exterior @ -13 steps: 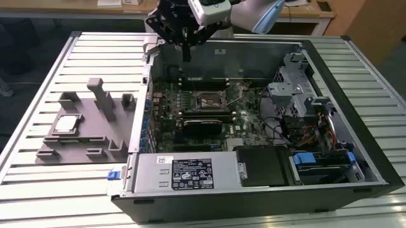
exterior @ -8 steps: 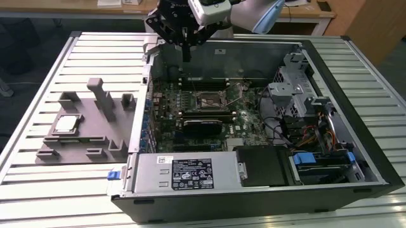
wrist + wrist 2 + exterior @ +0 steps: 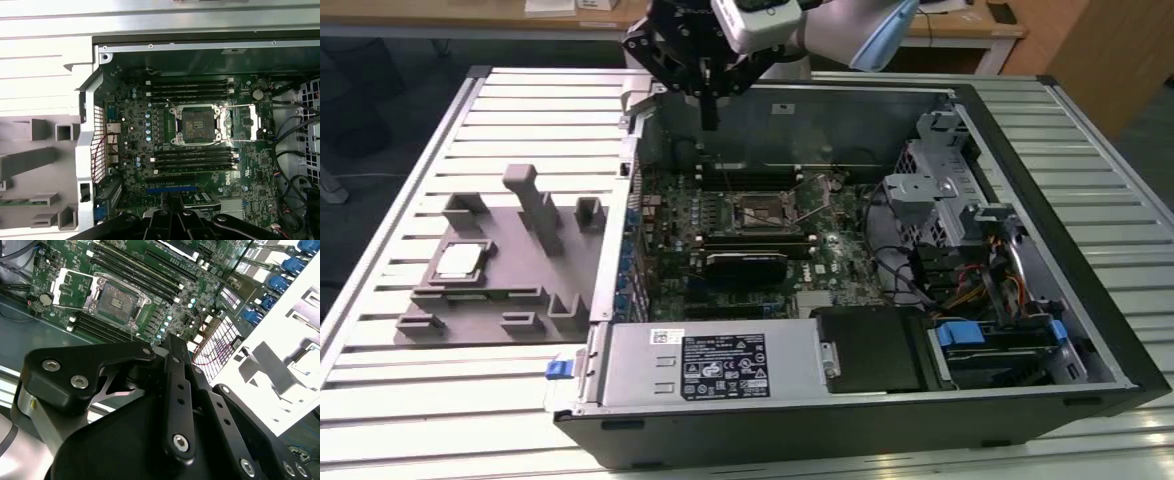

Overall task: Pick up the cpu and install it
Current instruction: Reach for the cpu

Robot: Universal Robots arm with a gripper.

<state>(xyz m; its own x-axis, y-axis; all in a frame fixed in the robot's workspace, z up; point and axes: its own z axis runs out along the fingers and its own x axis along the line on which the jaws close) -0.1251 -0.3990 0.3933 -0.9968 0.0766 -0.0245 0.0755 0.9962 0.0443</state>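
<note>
The cpu (image 3: 459, 262), a small square chip with a silvery top, lies flat in the grey fixture tray (image 3: 480, 310) at the exterior view's left, outside the open computer case (image 3: 1014, 150). My gripper (image 3: 707, 120) hangs well away from it, over the far edge of the case, pointing down with its fingers together and nothing held. Its black linkages show in both wrist views (image 3: 172, 342) (image 3: 172, 216). On the green motherboard the cpu socket (image 3: 761, 212) (image 3: 196, 124) (image 3: 116, 300) stands empty, with its metal load plate (image 3: 245, 122) flipped open beside it.
Memory slots (image 3: 192, 87) flank the socket on two sides. A black heatsink block (image 3: 744, 265) sits just in front of it. The power supply (image 3: 707, 362) fills the near side of the case, and a drive cage (image 3: 934, 190) with cables stands at the exterior view's right. Everything rests on a slatted metal table (image 3: 520, 110).
</note>
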